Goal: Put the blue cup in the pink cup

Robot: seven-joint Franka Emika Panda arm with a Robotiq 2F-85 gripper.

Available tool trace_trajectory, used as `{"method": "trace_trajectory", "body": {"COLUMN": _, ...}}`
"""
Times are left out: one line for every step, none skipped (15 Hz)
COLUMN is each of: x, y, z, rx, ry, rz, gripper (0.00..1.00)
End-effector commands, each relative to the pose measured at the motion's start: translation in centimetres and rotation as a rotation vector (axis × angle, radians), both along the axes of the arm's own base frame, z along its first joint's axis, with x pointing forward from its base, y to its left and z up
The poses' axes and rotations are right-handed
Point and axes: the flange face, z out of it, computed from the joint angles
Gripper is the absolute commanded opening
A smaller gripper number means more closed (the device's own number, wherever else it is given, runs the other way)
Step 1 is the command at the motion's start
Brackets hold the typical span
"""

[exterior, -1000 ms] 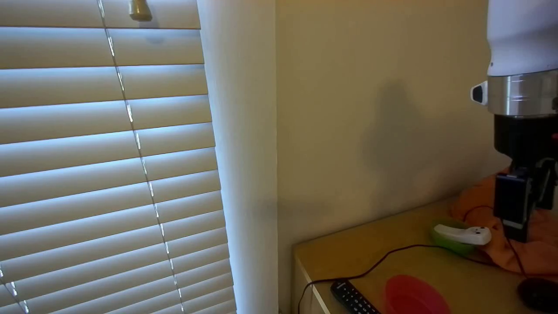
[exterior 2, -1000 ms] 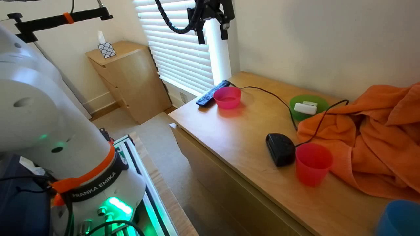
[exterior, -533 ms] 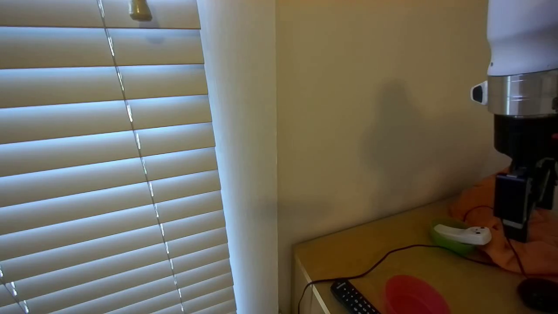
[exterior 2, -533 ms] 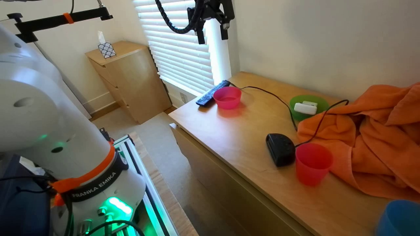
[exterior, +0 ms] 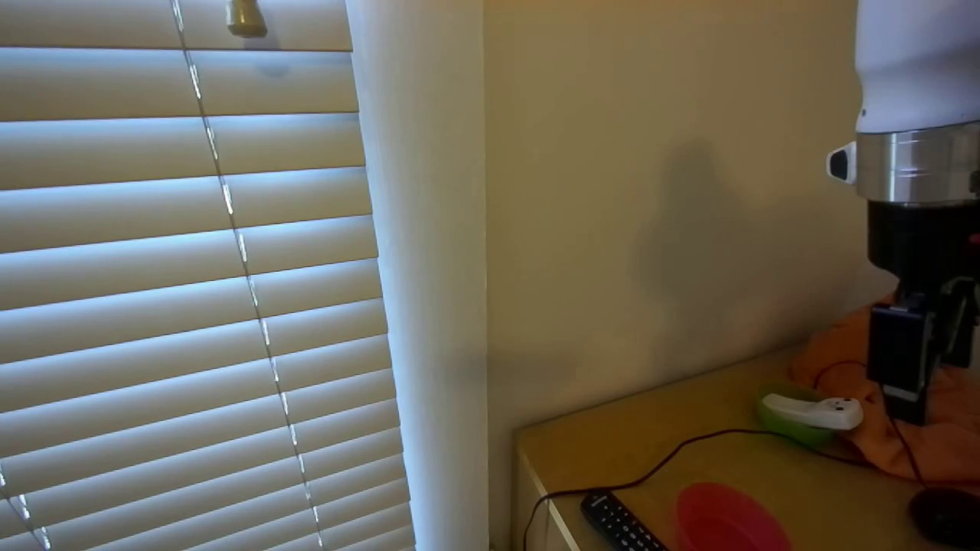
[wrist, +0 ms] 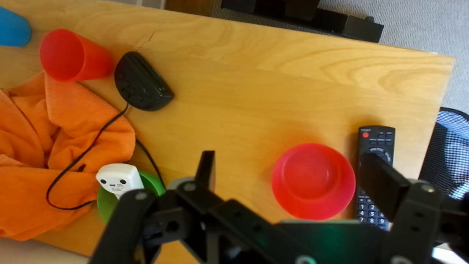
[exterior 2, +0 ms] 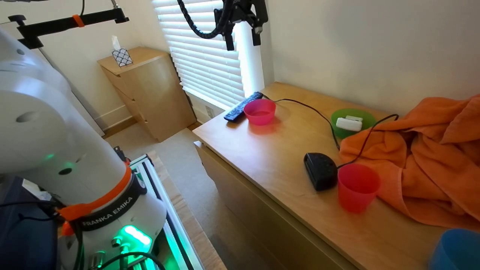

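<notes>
The blue cup (exterior 2: 457, 251) stands at the near right of the dresser, cut by the edge of an exterior view; it also shows in the wrist view (wrist: 14, 27). The pink cup (exterior 2: 358, 189) stands upright between it and a black device; it looks red in the wrist view (wrist: 75, 55). My gripper (exterior 2: 243, 46) is open and empty, high above the dresser's far end. In the wrist view its fingers (wrist: 289, 156) appear on either side of a low pink bowl (wrist: 313, 181), well above it. My gripper also shows in an exterior view (exterior: 932, 386), where both cups are out of view.
A black remote (wrist: 377, 139) lies beside the pink bowl. A black device (exterior 2: 320, 171) with a cable stands by the pink cup. A green bowl (exterior 2: 339, 132) holds a white object (exterior 2: 349, 123). An orange towel (exterior 2: 431, 161) lies along the wall.
</notes>
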Motion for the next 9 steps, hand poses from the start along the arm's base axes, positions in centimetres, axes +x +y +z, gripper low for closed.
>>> {"method": "trace_trajectory", "body": {"x": 1.0, "y": -1.6, "z": -0.7, "rx": 0.017, "ry": 0.03, "rz": -0.093, "gripper": 1.0}}
{"method": "trace_trajectory", "body": {"x": 1.8, "y": -3.2, "z": -1.9, "rx": 0.004, "ry": 0.045, "rz": -0.16, "gripper": 1.0}}
{"method": "trace_trajectory", "body": {"x": 2.4, "y": -4.8, "z": -2.9, "rx": -0.001, "ry": 0.057, "rz": -0.21, "gripper": 1.0}}
{"method": "trace_trajectory", "body": {"x": 3.2, "y": -6.8, "z": -4.2, "rx": -0.002, "ry": 0.069, "rz": -0.259, "gripper": 1.0}}
{"method": "trace_trajectory", "body": {"x": 3.8, "y": -8.5, "z": -5.3, "rx": -0.003, "ry": 0.079, "rz": -0.314, "gripper": 1.0}}
{"method": "trace_trajectory", "body": {"x": 4.5, "y": -10.7, "z": -6.4, "rx": -0.001, "ry": 0.09, "rz": -0.371, "gripper": 1.0}}
{"method": "trace_trajectory", "body": {"x": 5.2, "y": -12.5, "z": -7.2, "rx": 0.002, "ry": 0.094, "rz": -0.429, "gripper": 1.0}}
{"method": "trace_trajectory", "body": {"x": 6.1, "y": -14.6, "z": -8.1, "rx": 0.002, "ry": 0.093, "rz": -0.487, "gripper": 1.0}}
{"method": "trace_trajectory", "body": {"x": 7.1, "y": -17.1, "z": -8.7, "rx": 0.01, "ry": 0.11, "rz": -0.54, "gripper": 1.0}}
